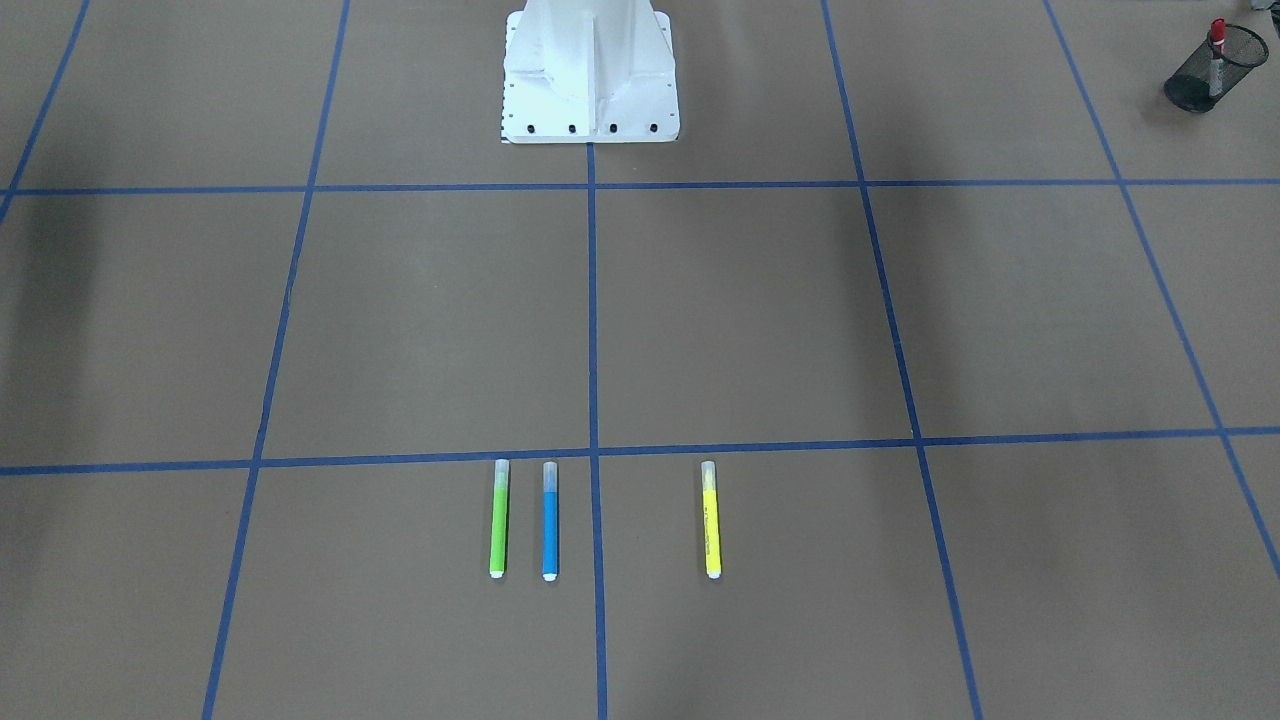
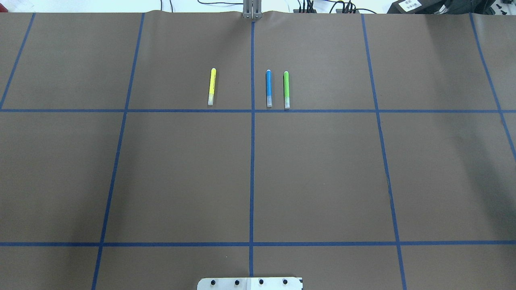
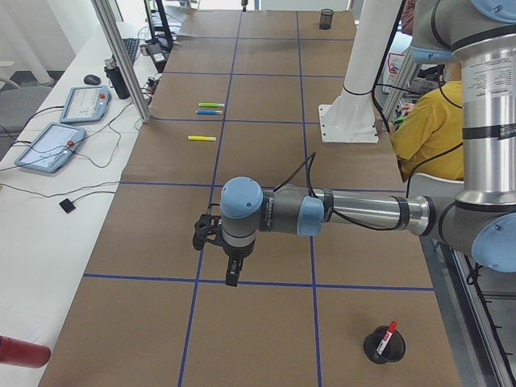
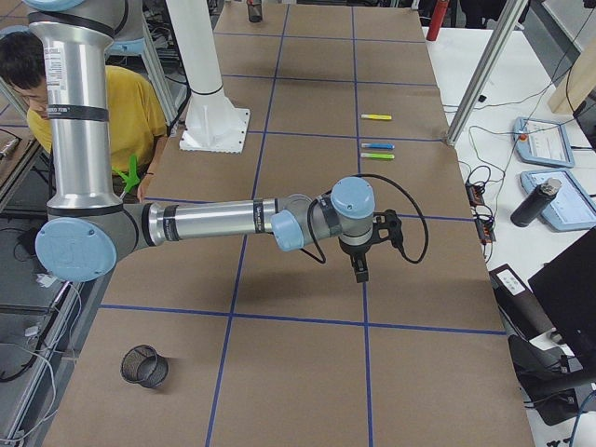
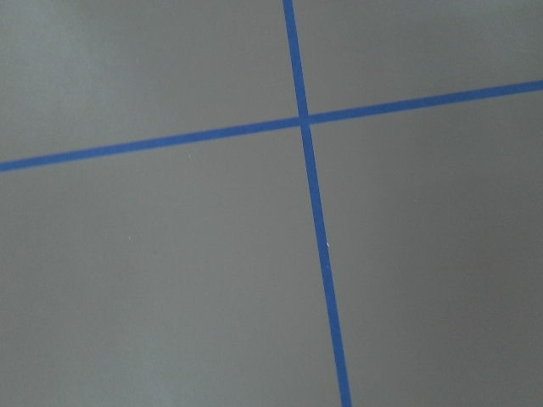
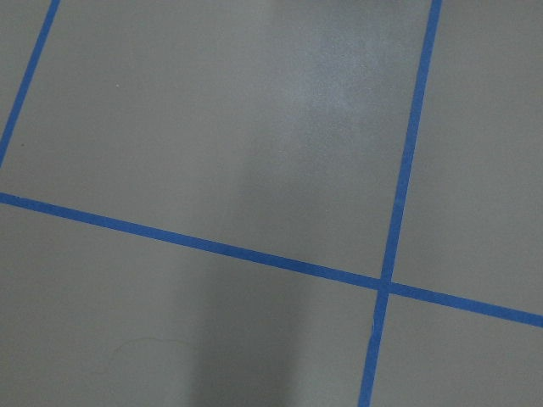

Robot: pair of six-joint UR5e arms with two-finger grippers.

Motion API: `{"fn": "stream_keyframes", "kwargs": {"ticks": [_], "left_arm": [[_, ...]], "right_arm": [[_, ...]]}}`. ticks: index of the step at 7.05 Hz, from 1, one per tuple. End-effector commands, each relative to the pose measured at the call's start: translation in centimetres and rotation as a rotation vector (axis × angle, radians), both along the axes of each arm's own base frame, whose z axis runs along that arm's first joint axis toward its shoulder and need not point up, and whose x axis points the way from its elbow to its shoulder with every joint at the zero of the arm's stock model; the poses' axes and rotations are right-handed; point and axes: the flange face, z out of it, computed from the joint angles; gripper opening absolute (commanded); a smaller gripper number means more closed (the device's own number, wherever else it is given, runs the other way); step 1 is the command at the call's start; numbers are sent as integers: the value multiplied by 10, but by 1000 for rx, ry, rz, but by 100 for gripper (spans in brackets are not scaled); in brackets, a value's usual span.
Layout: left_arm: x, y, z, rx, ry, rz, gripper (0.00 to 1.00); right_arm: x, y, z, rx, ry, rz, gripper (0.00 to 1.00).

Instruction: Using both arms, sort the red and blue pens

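Observation:
The blue pen (image 2: 269, 88) lies on the brown paper at the far middle of the table, between a green pen (image 2: 286, 89) and a yellow pen (image 2: 211, 86). The red-capped marker (image 1: 1217, 35) stands in a black mesh cup (image 1: 1215, 68) at the table's left end, also seen as the marker (image 3: 388, 334) in the left side view. My left gripper (image 3: 231, 280) hangs over the paper far from the pens. My right gripper (image 4: 360, 272) does the same at the other end. Both show only in side views, so I cannot tell their state.
The white pedestal (image 1: 590, 70) stands at the robot's side of the table. A second black mesh cup (image 4: 144, 365) sits near the right end. A person in a yellow shirt (image 4: 102, 102) sits behind the robot. Tablets (image 3: 48, 147) lie beyond the paper's far edge.

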Motion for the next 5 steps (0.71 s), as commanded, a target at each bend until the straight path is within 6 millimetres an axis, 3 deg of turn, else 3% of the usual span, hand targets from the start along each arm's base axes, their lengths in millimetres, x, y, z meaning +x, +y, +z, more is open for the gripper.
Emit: {"fn": "stream_keyframes", "kwargs": {"ticks": [1,2,3,5], "left_arm": [[2,-8,-2,-13,9,-40,100],[2,-8,-3,-11,10,-38,100],[2,-9,-3,-8,9,-39,100],[2,-7,-1,-11,11,-38,100]], "right_arm": [[-75,-9,-66,-76,-32,51,100],[-134,-21,-102,-106,-15,91,100],[-214,-29,-140,-131,14,122,100],[-357,-63,-256,-238,18,212,100]]}}
